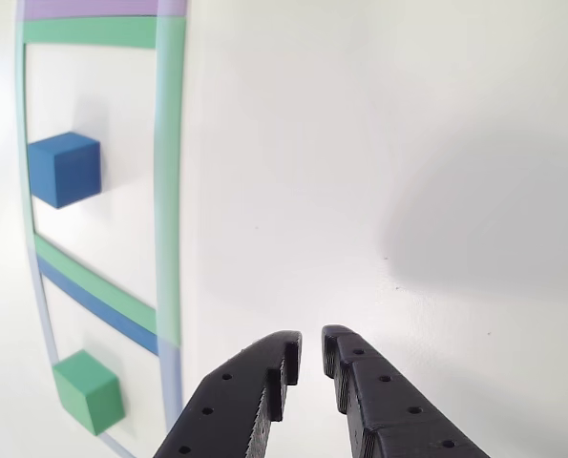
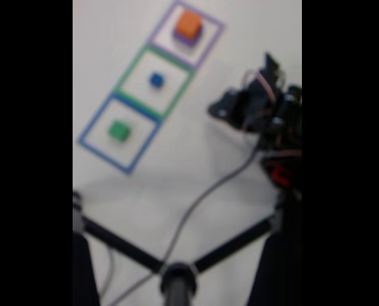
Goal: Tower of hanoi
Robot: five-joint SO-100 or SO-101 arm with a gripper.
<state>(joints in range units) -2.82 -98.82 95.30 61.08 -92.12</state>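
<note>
Currently the jaws [image 1: 311, 358] stand slightly parted, holding nothing; left of them, blue cube [image 1: 64, 169] and green cube [image 1: 90, 390] occupy separate outlined squares.

The whole fixed view is blurred, so the gripper [image 2: 218, 109] at centre right cannot be read as open or closed. The purple cube [image 2: 185, 39] at the top is largely covered by the orange cube [image 2: 189, 23]. In the other view, the purple outline [image 1: 93, 8] is cut off by the top edge.
</note>
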